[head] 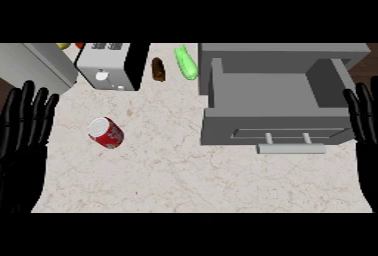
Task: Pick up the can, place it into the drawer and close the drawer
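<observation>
While both hands rest with fingers straight, the left hand (26,130) at the left edge and the right hand (363,117) at the right, the can (106,133) lies untouched on the counter (184,175); picking it up comes first, then the open drawer (275,135).

You have the can (105,133) lying on the counter (192,175) at your left, the open drawer (277,107) well apart at your right, and the toaster (109,65) behind the can, beside two items you cannot identify.
</observation>
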You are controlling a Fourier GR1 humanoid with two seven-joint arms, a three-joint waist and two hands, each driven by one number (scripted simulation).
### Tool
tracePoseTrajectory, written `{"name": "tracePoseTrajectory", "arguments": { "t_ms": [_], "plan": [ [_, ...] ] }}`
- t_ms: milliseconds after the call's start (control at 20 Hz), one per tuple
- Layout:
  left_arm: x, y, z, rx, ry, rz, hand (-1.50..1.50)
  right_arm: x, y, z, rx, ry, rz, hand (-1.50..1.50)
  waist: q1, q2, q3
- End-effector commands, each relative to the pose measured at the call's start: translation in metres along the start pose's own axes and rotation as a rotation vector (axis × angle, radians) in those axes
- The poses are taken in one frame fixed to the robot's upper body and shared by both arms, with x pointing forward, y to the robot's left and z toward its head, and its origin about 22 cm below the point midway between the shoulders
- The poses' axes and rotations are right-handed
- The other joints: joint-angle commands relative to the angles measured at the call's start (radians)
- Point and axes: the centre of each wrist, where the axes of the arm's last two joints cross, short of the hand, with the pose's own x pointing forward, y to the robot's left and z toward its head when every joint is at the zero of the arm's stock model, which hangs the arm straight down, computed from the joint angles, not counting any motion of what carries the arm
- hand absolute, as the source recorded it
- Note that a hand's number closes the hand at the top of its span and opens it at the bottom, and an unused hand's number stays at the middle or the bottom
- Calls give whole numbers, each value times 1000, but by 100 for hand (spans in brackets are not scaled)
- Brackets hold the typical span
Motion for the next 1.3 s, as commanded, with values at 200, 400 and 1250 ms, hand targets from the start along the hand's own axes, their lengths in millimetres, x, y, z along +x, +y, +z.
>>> {"name": "tracePoseTrajectory", "arguments": {
  "t_ms": [200,400,1250],
  "plan": [
    [-12,17,-28,-471,-74,252,-150,-3,11,6,32,36,-54,-150,-13,3,17],
    [-36,68,-17,-555,259,115,-150,-19,-5,27,-198,295,-18,-150,-15,5,18],
    [-19,190,-42,-635,292,186,-150,3,-74,76,-214,347,2,-150,9,-5,21]
  ]
}}
